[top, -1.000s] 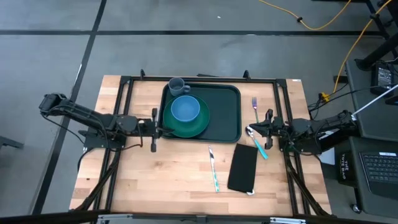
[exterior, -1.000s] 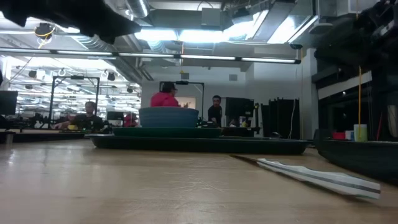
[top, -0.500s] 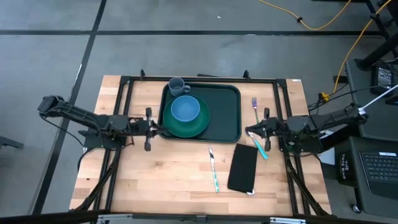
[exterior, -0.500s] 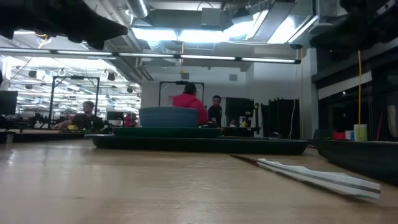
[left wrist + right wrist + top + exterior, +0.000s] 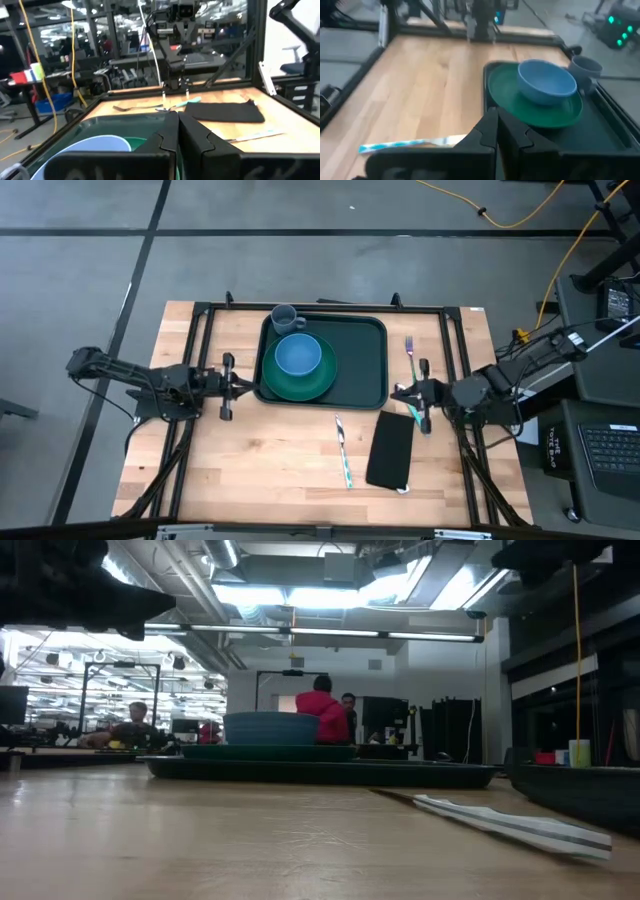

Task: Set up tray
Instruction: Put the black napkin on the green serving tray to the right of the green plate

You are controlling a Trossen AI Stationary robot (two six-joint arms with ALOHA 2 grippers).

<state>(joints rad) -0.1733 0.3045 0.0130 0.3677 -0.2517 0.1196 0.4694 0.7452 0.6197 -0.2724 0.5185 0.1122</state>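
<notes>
Tray: dark green, rimmed, rounded corners, long axis across counter. Left gripper and right gripper clenched, empty.

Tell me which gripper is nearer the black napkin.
Right. The right gripper sits just beside the napkin's far end; the left gripper is across the tray, by its left rim.

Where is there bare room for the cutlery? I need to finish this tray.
The tray's right half, beside the green plate, is bare. So is the tabletop left of the knife. It is crowded around the black napkin and right gripper.
</notes>
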